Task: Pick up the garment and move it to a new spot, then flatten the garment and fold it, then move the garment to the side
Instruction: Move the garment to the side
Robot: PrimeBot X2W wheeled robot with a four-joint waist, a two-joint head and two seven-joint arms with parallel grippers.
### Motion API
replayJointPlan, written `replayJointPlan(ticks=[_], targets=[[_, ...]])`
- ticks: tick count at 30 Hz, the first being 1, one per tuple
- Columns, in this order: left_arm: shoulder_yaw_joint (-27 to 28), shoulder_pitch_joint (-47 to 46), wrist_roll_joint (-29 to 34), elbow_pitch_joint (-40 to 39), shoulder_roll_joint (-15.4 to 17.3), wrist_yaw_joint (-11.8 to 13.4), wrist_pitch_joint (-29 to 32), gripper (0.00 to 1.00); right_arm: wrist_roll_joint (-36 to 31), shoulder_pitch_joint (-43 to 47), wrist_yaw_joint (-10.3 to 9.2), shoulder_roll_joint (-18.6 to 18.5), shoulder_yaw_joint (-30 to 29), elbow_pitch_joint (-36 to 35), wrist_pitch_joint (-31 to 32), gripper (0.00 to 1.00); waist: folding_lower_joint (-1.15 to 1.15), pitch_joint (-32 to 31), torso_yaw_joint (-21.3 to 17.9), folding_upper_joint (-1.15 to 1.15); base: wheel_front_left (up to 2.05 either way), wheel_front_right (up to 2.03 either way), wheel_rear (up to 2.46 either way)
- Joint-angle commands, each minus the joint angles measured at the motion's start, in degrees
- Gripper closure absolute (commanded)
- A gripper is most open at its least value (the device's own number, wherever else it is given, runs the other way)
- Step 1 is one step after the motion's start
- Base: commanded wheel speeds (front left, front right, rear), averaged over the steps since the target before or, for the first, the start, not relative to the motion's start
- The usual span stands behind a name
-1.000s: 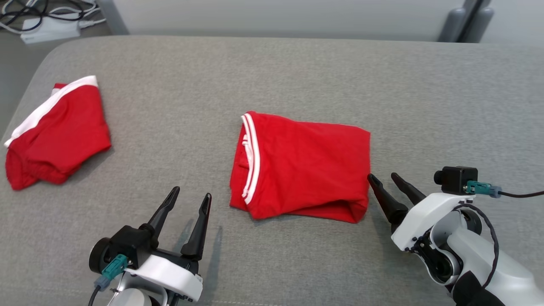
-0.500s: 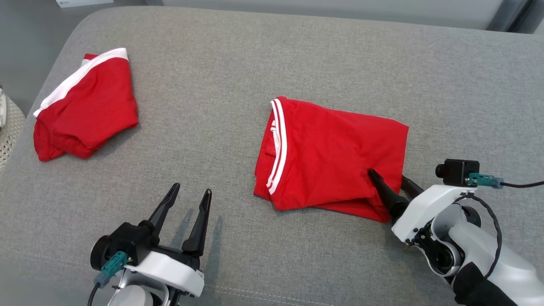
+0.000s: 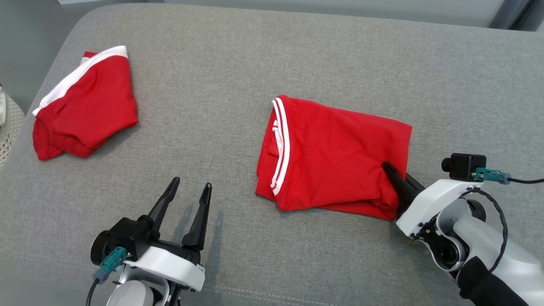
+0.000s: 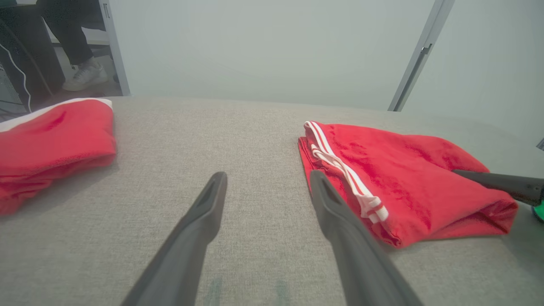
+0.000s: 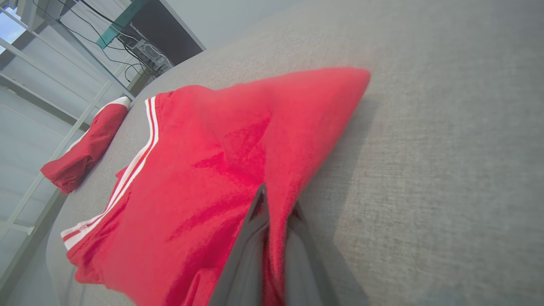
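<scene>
The garment [image 3: 335, 157] is a folded red piece with white stripes along its left edge, lying in the middle of the grey cushion [image 3: 238, 63]. My right gripper [image 3: 393, 172] is shut on its right edge near the front corner, one finger on top of the cloth and one under it. The right wrist view shows the red fabric [image 5: 212, 170] pinched between the closed fingertips of the right gripper [image 5: 276, 199]. My left gripper [image 3: 191, 183] stands open over bare cushion, left of the garment [image 4: 403, 170], with nothing between the tips of the left gripper [image 4: 267, 176].
A second red garment [image 3: 85, 106] with a white band lies at the cushion's far left. The cushion's rounded left edge drops to the floor. A person's shoe [image 4: 85, 74] is on the floor beyond it, and a desk with cables [image 5: 148, 51] stands further off.
The head camera has tilted, shifting the whole picture. My right gripper slid forward onto the garment's right edge and shut on it. The left gripper has stayed put.
</scene>
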Motion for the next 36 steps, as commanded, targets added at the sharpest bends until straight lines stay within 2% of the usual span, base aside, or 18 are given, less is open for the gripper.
replayJointPlan(ticks=[1, 10, 13, 24, 25, 36], targets=[[2.3, -1.8, 0.0, -1.6, 1.1, -0.4, -0.3, 0.00, 0.6, 0.7, 0.00, -0.9, 0.4, -0.5, -1.0, 1.00, 0.00, -0.4, -0.5, 0.00, 0.00, 0.00, 0.00], [2.1, -1.6, 0.4, -2.2, 1.4, -0.4, -0.3, 0.00, 1.5, 1.9, 0.00, -1.1, 1.0, -0.7, -2.2, 1.00, 0.00, -1.9, -3.7, 0.00, 0.00, 0.00, 0.00], [1.9, -1.3, 0.4, -2.5, 1.7, -0.4, -0.3, 0.00, 1.3, 2.2, 0.00, -0.5, 1.6, -0.9, -2.5, 1.00, 0.00, -2.6, -6.0, 0.00, 0.00, 0.00, 0.00], [0.1, -2.0, 0.5, -3.1, 3.8, -0.4, -0.3, 0.00, 1.3, 3.4, 0.00, 1.9, 3.9, -0.4, -2.9, 1.00, 0.00, -4.2, -17.2, 0.00, 0.00, 0.00, 0.00], [0.1, -2.1, 0.6, -3.4, 4.1, -0.4, -0.3, 0.00, 1.5, 3.9, 0.00, 2.2, 4.2, -0.4, -3.0, 1.00, 0.00, -4.4, -19.2, 0.00, 0.00, 0.00, 0.00], [-0.3, -1.4, 0.3, -3.8, 4.6, -0.4, -0.3, 0.00, 1.8, 5.6, 0.00, 3.7, 6.6, -0.9, -3.1, 1.00, 0.00, -5.1, -30.3, 0.00, 0.00, 0.00, 0.00]])
